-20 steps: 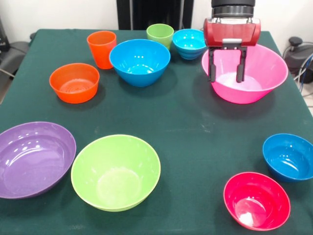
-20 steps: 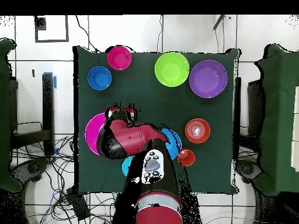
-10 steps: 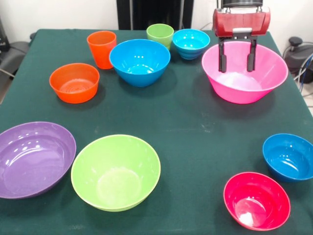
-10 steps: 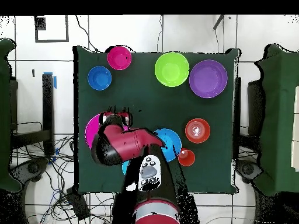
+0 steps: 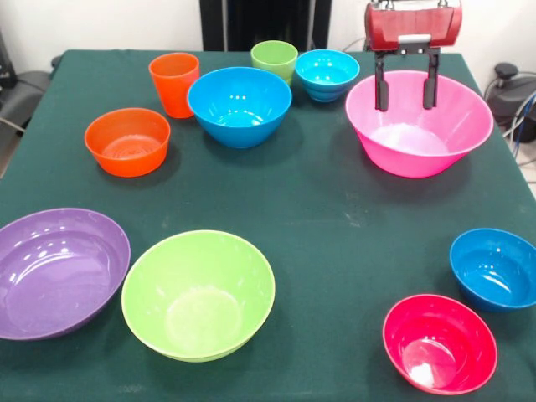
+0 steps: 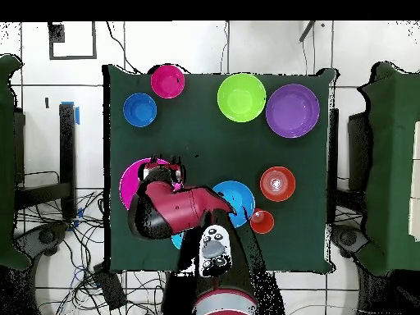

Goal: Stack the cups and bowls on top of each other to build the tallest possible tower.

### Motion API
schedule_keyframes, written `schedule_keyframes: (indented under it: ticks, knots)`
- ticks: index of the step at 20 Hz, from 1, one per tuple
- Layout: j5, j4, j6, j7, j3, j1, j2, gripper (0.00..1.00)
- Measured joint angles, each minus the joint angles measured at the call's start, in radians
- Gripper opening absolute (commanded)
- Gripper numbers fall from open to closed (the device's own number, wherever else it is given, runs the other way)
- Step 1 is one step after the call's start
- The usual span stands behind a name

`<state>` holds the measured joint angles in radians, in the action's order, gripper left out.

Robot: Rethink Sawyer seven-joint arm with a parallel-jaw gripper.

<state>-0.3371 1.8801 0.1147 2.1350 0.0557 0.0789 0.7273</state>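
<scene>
My gripper (image 5: 406, 105) hangs open and empty over the near edge of the huge pink bowl (image 5: 419, 141), fingers apart and pointing down. The orange cup (image 5: 174, 84) and light green cup (image 5: 274, 59) stand upright at the far side. Between them and around them sit the large blue bowl (image 5: 239, 105), a small blue bowl (image 5: 326, 73) and the orange bowl (image 5: 127, 141). Near the front lie the purple bowl (image 5: 59, 272), lime green bowl (image 5: 198, 293), red bowl (image 5: 439, 342) and another small blue bowl (image 5: 496, 268). All stand singly. In the overhead view the arm (image 6: 176, 209) covers part of the pink bowl (image 6: 129, 182).
The dark green table (image 5: 335, 226) has open cloth across its middle, between the far and near rows of bowls. Cables and equipment lie off the table's right edge (image 5: 515, 100).
The gripper has risen and drawn back toward the robot over the pink bowl, staying open. No bowl or cup has moved.
</scene>
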Motion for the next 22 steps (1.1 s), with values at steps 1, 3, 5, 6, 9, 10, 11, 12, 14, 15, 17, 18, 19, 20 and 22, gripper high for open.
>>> schedule_keyframes:
  ticks: [1,3,5,6,9,10,11,12,14,15,17,18,19,20,22]
  knots:
    - [0.000,0.005,0.000,0.000,0.005,0.006,0.001,1.00]
    - [0.000,0.016,0.000,0.000,0.020,0.022,0.004,1.00]
    - [0.000,0.029,0.000,0.000,0.036,0.044,0.006,1.00]
    - [0.000,0.032,0.000,0.000,0.039,0.049,0.006,1.00]
    - [0.000,0.044,0.000,0.000,0.047,0.064,0.007,1.00]
    - [0.000,0.046,0.000,0.000,0.048,0.067,0.007,1.00]
    - [0.000,0.050,0.000,0.000,0.050,0.070,0.007,1.00]
    - [0.000,0.052,0.000,0.000,0.052,0.071,0.007,1.00]
    - [0.000,0.058,0.000,0.000,0.056,0.073,0.007,1.00]
    - [0.000,0.061,0.000,0.000,0.059,0.073,0.008,1.00]
    - [0.000,0.066,0.000,0.000,0.064,0.073,0.009,1.00]
    - [0.000,0.067,0.000,0.000,0.066,0.073,0.009,1.00]
    - [0.000,0.068,0.000,0.000,0.067,0.073,0.009,1.00]
    - [0.000,0.068,0.000,0.000,0.068,0.072,0.009,1.00]
    - [0.000,0.068,0.000,0.000,0.069,0.072,0.009,1.00]
